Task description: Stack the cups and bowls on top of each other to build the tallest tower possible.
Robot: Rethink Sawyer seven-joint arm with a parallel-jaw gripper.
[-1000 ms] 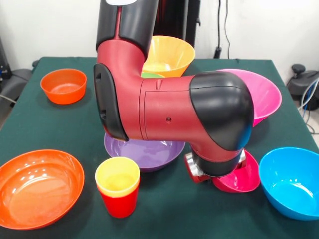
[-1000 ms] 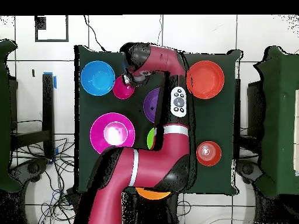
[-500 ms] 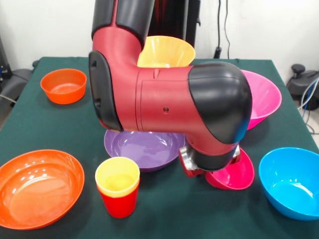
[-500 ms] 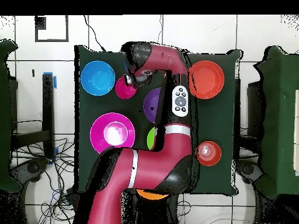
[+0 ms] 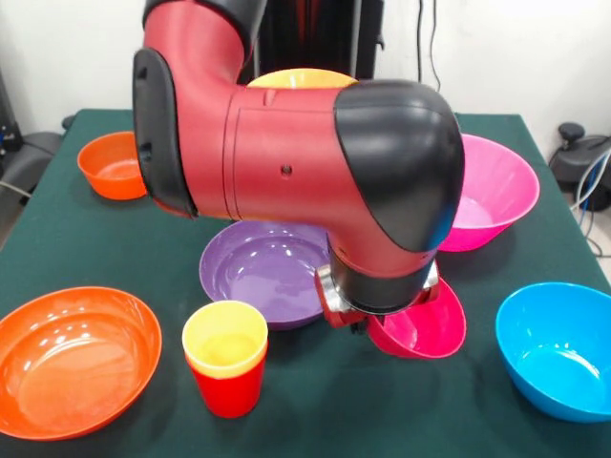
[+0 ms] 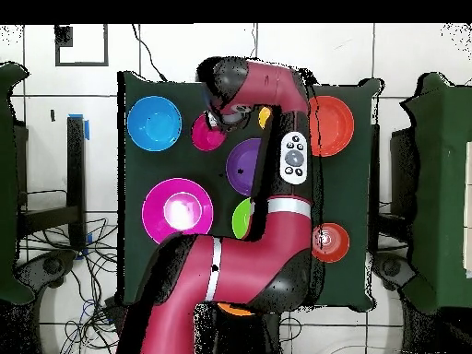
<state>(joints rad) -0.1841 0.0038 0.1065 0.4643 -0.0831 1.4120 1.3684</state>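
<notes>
Crimson-pink bowl (image 5: pixel 420 329) under the arm's wrist (image 5: pixel 377 286), seemingly lifted.

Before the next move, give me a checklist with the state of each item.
1. Crimson bowl off the table, tilted under the wrist: ok, it looks lifted.
2. Hand's hold on that bowl: cannot tell, the arm hides the hand in both views.
3. Yellow cup nested in the red cup, both upright: ok.
4. Route from the bowl to the cups: ok, only the purple bowl's low rim lies alongside.
5. Stack top free: ok, nothing sits in the yellow cup.
6. Other bowls out of the way: ok, the blue bowl and the big orange bowl sit to either side.
</notes>
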